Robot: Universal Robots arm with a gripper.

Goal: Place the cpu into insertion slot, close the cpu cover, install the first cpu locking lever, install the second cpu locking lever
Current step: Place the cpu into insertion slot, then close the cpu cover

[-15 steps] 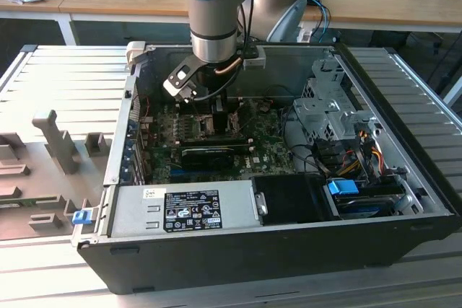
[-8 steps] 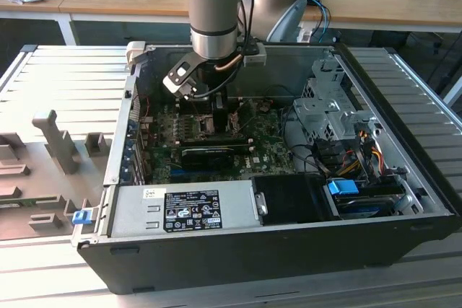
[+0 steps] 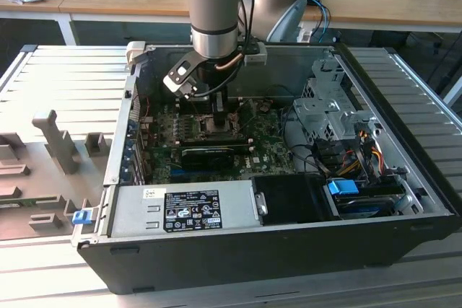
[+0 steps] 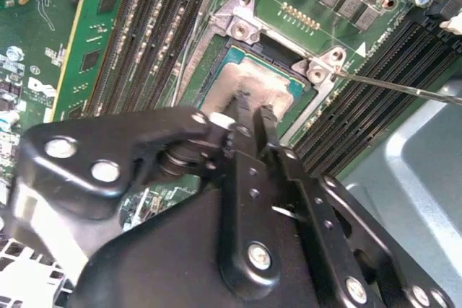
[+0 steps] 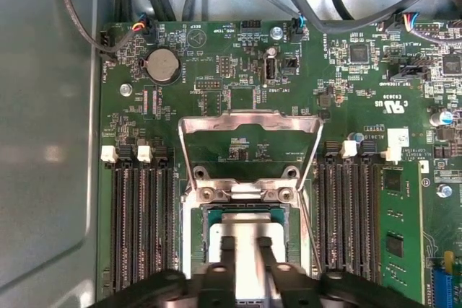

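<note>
In both wrist views the gripper [image 4: 253,110] [image 5: 246,243] points straight down with its fingertips on the silver face of the cpu [image 4: 268,81]. The fingers are a narrow gap apart and clasp nothing. The cpu lies flat in the insertion slot [image 5: 191,232]. Just beyond, the cpu cover [image 5: 249,119] is swung open over the green board [image 5: 238,77]. In the exterior view, the arm [image 3: 213,5] drops vertically into the open computer case [image 3: 274,250].
</note>
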